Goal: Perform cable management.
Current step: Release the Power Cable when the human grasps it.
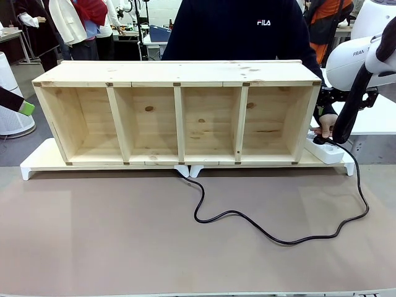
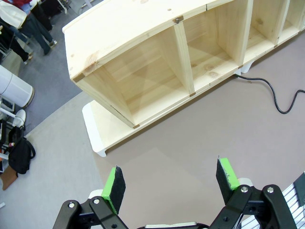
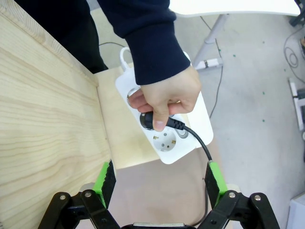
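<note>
The right end effector (image 3: 160, 179) is released, its green pads (image 3: 105, 180) spread wide with nothing between them. It hovers above the white power strip (image 3: 200, 125), which lies at 12 o'clock from the fingers in the right wrist view. On that strip a person's hand (image 3: 167, 97), in a dark sleeve (image 3: 145, 38), grips the black plug (image 3: 151, 121) of the cable (image 1: 272, 235) and presses it at a socket. The cord leaves the plug toward 5 o'clock and passes close by the right pad. To the 9 o'clock side of the strip stands the pale end wall of the wooden shelf (image 1: 179, 86).

The left end effector (image 2: 171, 183) is also released, both pads (image 2: 114, 183) apart and empty, hanging over bare brown desk (image 2: 190, 138). At 12 o'clock from it lies the shelf's open end compartment, resting on a white riser (image 2: 93, 129).

In the front view the shelf sits across the far half of the desk with four open compartments facing the camera. The cable emerges under the shelf's front edge near the centre, curls down to about 6 o'clock of the shelf, sweeps along the desk toward 4 o'clock, then loops up to the strip at the shelf's 3 o'clock end. The person stands behind the shelf at 12 o'clock.
</note>
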